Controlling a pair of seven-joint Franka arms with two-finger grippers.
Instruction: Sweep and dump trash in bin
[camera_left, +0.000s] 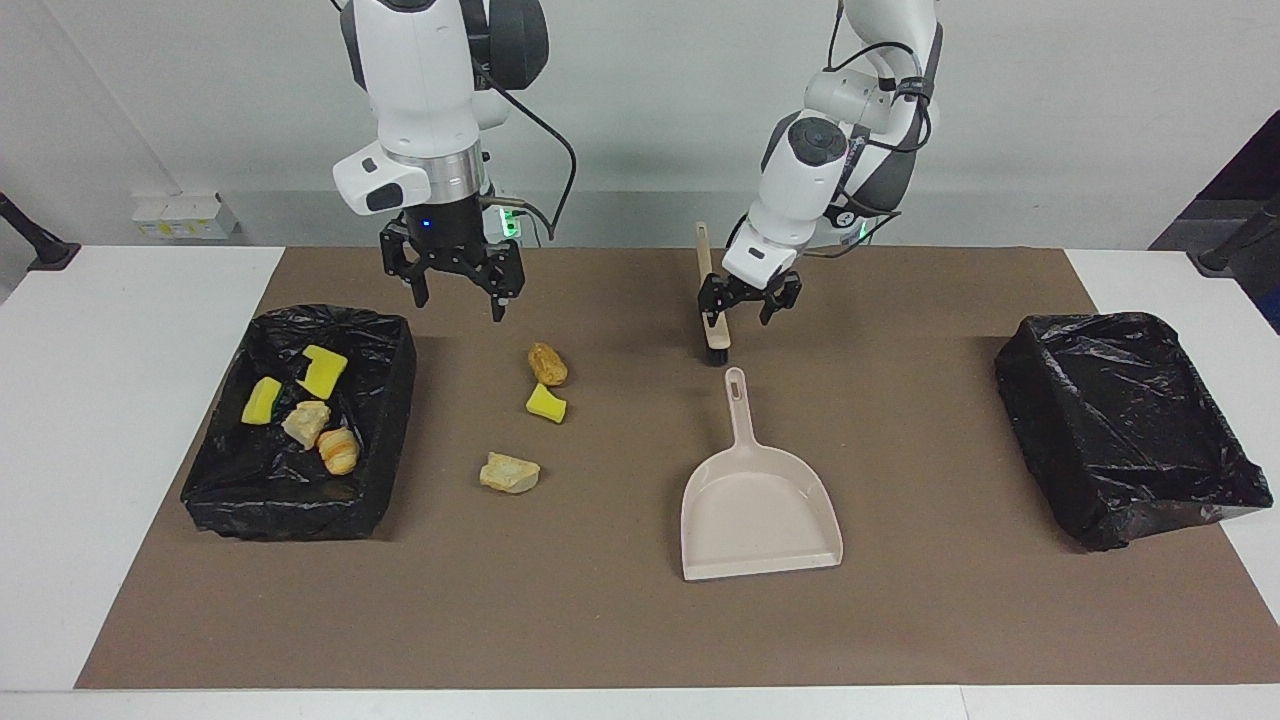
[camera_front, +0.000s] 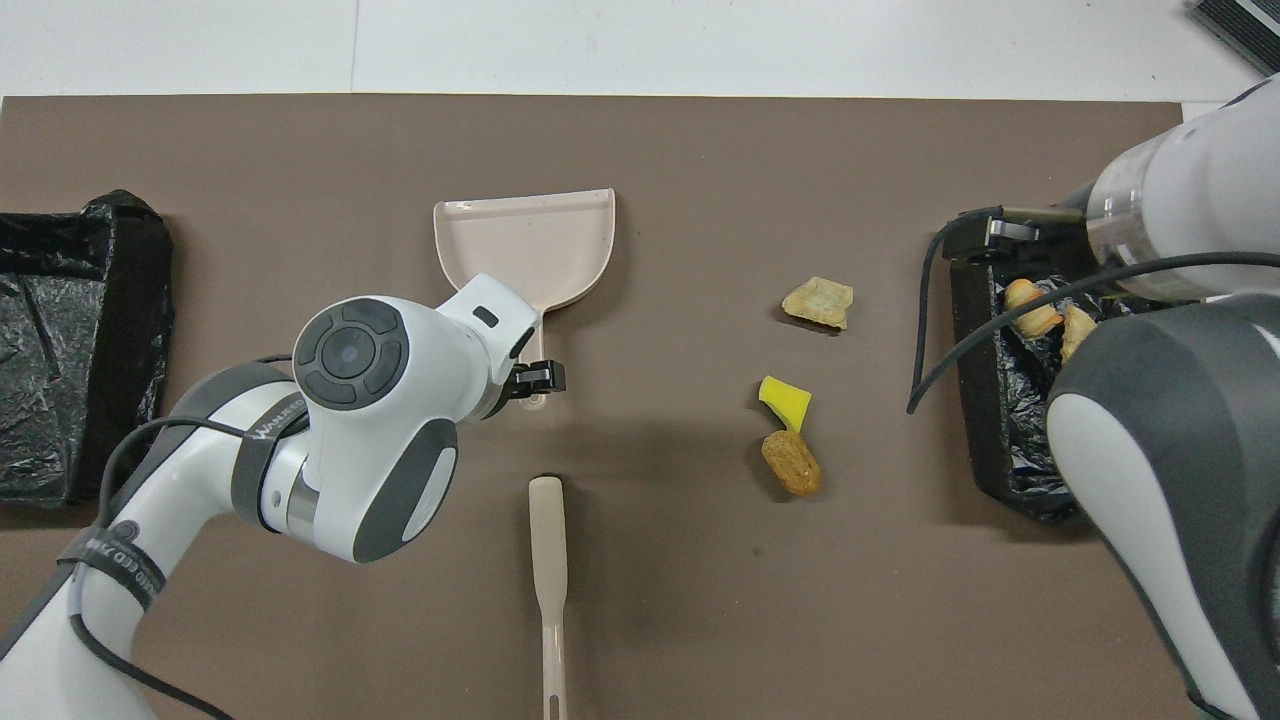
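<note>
Your right gripper (camera_left: 455, 292) hangs open and empty above the mat (camera_left: 900, 620), just beside the lined bin (camera_left: 395, 400) at its end of the table; that bin holds four scraps (camera_left: 300, 405). Three scraps (camera_left: 535, 405) lie on the mat between the bin and the dustpan (camera_left: 757, 510). Your left gripper (camera_left: 748, 303), jaws apart and holding nothing, hovers over the end of the dustpan's handle, near the brush. The other lined bin (camera_left: 1130, 430) sits well apart.

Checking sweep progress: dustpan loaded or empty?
Empty. The dustpan shows a bare beige scoop in both views; three scraps lie on the mat beside it.
</note>
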